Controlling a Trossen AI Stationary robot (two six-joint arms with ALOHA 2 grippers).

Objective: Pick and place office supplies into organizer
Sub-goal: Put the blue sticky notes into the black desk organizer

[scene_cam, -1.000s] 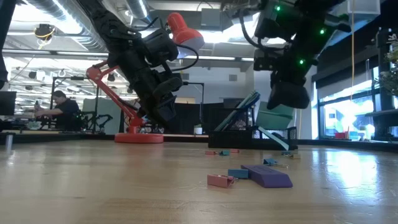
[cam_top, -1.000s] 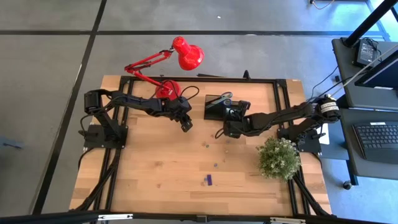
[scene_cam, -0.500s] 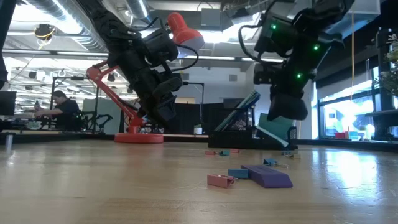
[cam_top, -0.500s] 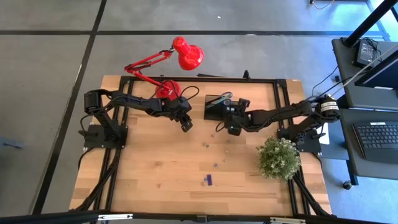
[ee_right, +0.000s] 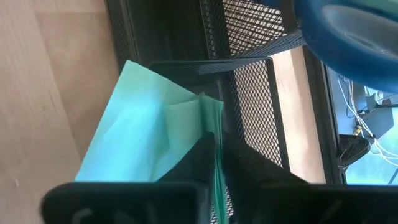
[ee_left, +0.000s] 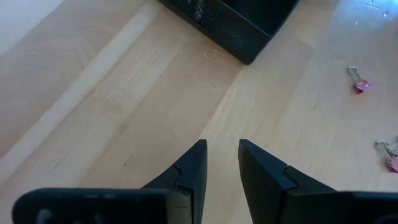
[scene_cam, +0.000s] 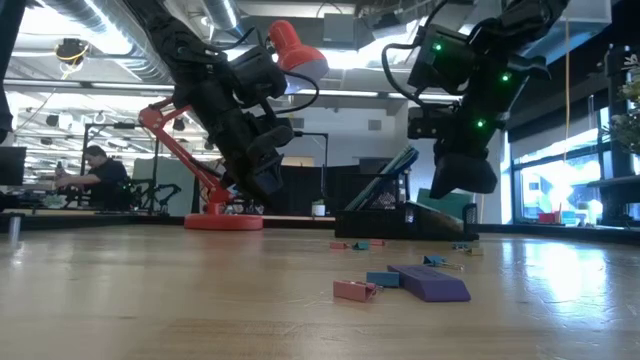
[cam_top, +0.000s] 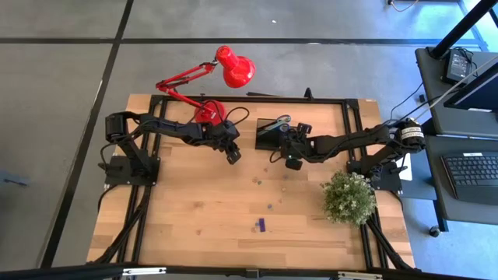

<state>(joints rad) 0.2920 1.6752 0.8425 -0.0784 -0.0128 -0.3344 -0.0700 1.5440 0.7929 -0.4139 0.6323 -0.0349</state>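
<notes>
From above, the right gripper [cam_top: 292, 161] hangs at the near edge of the small black mesh desk organizer [cam_top: 271, 134] at the far middle of the wooden table [cam_top: 194, 218]; the left gripper [cam_top: 233, 155] waits over bare wood beside the red desk lamp [cam_top: 222, 74]

At table height, the pale green square sticky-note pad [scene_cam: 445, 207] leans tilted against the organizer under the right gripper

The left wrist shows its jaws slightly apart, holding nothing

The right wrist shows its dark fingers [ee_right: 202, 155] pinching the pad's edge against the mesh wall, blue-handled scissors [ee_right: 348, 34] standing inside
</notes>
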